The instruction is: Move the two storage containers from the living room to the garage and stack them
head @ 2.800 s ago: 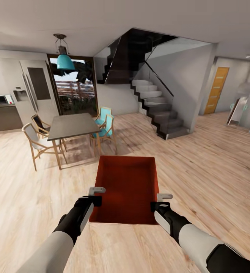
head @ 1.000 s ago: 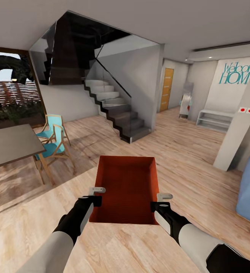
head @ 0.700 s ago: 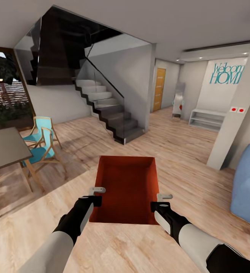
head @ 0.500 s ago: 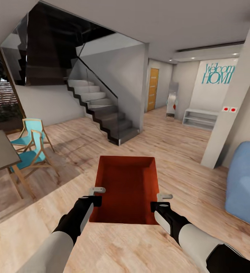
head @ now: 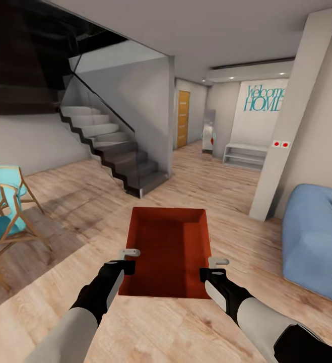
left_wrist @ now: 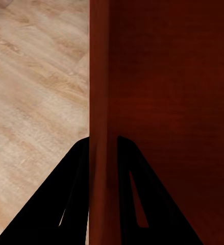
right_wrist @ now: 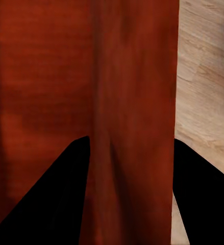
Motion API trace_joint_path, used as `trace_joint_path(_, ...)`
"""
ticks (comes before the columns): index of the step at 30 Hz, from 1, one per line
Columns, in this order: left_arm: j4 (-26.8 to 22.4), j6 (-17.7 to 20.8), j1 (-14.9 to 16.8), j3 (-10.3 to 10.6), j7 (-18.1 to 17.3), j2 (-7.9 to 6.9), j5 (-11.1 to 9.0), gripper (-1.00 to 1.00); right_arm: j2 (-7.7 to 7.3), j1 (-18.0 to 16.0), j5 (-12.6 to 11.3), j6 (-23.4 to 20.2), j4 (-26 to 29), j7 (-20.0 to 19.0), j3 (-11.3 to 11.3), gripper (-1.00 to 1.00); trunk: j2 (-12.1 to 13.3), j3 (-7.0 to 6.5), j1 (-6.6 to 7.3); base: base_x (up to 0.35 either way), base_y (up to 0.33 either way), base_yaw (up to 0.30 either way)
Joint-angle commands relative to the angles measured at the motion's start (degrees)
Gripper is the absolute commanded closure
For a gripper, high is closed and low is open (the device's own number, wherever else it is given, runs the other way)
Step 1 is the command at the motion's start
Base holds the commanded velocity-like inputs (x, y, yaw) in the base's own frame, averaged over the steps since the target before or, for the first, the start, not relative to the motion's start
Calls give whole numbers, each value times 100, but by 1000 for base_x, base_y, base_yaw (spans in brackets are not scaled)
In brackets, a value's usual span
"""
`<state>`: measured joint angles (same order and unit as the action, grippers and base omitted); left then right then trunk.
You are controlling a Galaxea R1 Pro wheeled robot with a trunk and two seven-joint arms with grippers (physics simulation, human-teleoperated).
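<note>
I carry one bin [head: 169, 252] in front of my chest, above the wood floor [head: 226, 186], clear of it. My left claw [head: 127, 259] pinches its left wall, one finger each side; my right claw [head: 213, 268] grips the right wall likewise, spread wider. This is the hauling step. Next I judge I must drive past the stairs [head: 113, 146] toward the orange door [head: 183, 118], keeping the bin level.

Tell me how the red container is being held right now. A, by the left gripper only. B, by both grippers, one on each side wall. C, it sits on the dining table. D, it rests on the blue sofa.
B: the left gripper and right gripper each clamp a side wall of the red container, above the wood floor.
</note>
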<state>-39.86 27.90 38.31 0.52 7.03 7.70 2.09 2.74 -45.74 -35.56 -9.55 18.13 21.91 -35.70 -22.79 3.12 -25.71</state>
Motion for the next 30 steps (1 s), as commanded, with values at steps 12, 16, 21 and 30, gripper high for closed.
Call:
trace_joint_path(12, -13, 58, 2, -97, 124, 4, 186, 100, -1, -5, 208, -47, 15, 36, 99, 100, -13, 13, -7, 322, 0, -49)
trace_joint_path(16, -13, 58, 6, -96, 124, 4, 187, 100, -1, -5, 208, -47, 16, 39, 99, 100, -13, 13, -7, 322, 0, -110)
trace_joint_path(21, -13, 58, 3, -96, 124, 4, 187, 100, -1, -5, 207, -47, 15, 39, 99, 100, -13, 13, -7, 322, 0, -221)
trace_joint_path(30, -13, 58, 4, -96, 124, 4, 186, 100, -1, -5, 207, -47, 15, 34, 99, 100, -13, 13, -7, 322, 0, -244)
